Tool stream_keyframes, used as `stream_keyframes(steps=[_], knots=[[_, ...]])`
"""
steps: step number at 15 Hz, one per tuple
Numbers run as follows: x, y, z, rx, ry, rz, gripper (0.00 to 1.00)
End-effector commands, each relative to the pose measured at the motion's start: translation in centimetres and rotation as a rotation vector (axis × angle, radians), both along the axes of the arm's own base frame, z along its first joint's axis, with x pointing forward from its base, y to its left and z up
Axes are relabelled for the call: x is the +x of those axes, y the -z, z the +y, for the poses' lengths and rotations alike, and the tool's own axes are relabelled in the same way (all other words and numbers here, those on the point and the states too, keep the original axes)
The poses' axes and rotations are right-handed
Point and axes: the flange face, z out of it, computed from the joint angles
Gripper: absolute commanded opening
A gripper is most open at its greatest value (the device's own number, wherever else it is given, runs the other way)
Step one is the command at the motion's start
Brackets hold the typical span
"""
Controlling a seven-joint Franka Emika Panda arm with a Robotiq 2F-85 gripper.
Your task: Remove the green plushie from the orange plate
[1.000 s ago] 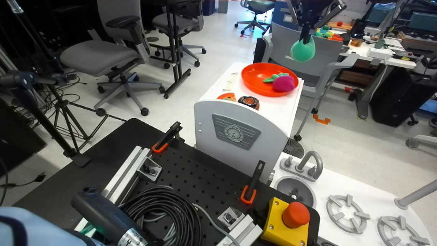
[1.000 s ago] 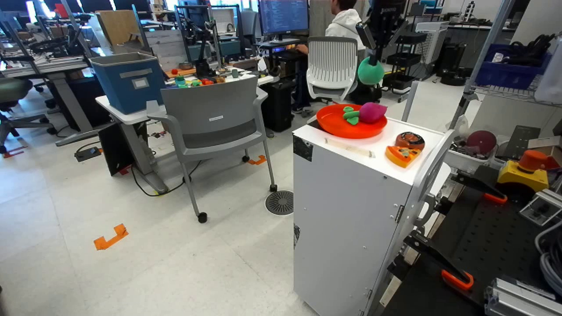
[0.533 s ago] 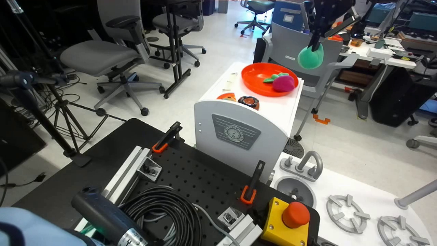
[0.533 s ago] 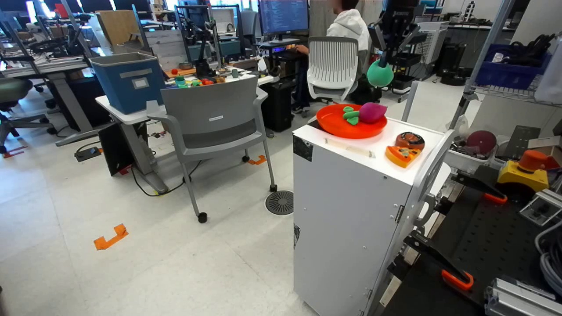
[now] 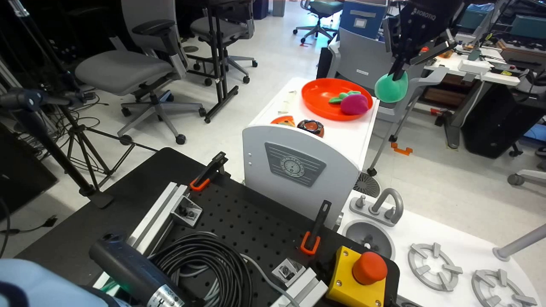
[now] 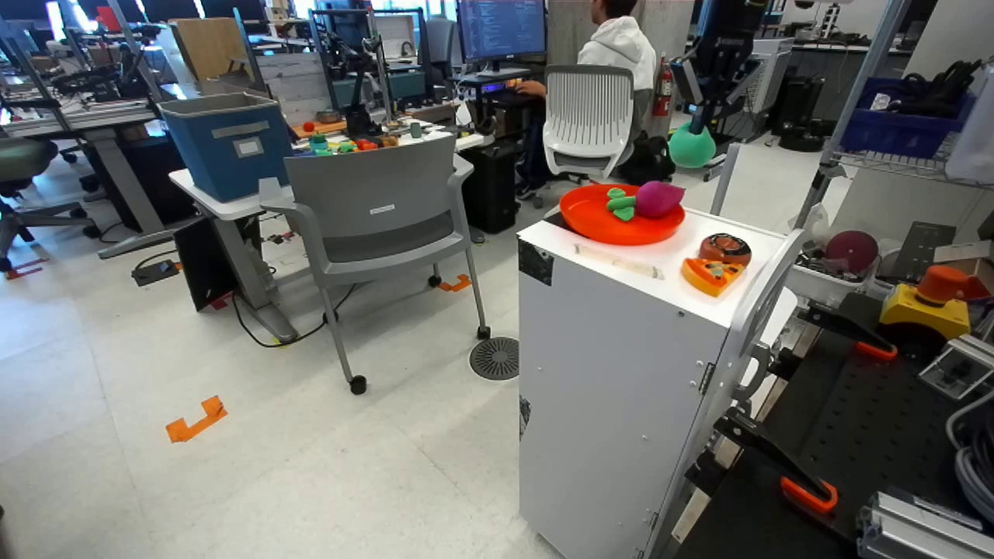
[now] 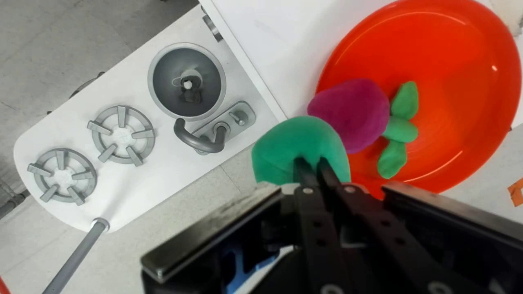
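With 12 at the top of the wrist view and the orange plate (image 7: pixel 457 81) as the dial, the toy burners (image 7: pixel 142 134) and toy sink (image 7: pixel 167 77) lie far left, around 9 o'clock. Their white counter (image 7: pixel 163 175) might serve for setting down, though the task names no landing place.

Next comes the green plushie (image 7: pixel 292 143), toward 8 o'clock. The gripper (image 7: pixel 313 163) has it pinched, fingertips close together and pressed into the soft fabric. Both exterior views show it hanging in the air, touching neither plate nor cabinet; in an exterior view the green plushie (image 5: pixel 391 90) hangs past the rim, just above 3 o'clock from the plate.

Back in the wrist view, farther right, a magenta turnip-like plushie (image 7: pixel 349 112) rests on the plate near 9 o'clock, leaves pointing inward. The task does not ask for it, so it can be left.

Grasp and lift look done, and the green plushie appears off the plate. Carrying it well clear, lowering it and letting go seem left. What lies directly beneath it is hard to tell: floor (image 7: pixel 216 196) and counter both show near.
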Motion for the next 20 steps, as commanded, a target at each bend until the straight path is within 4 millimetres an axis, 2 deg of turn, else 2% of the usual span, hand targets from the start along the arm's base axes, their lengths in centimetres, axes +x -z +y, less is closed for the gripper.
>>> stream_keyframes(steps=[1, 9, 14, 20], knots=[[-1.8, -0.1, -1.1, 0.038, 0.026, -0.038, 0.01], [-4.1, 0.4, -3.6, 0.124, 0.14, -0.063, 0.01], [-4.8, 0.3, -4.2, 0.149, 0.188, -0.059, 0.01], [-4.2, -0.2, -3.8, -0.002, 0.179, 0.062, 0.01]])
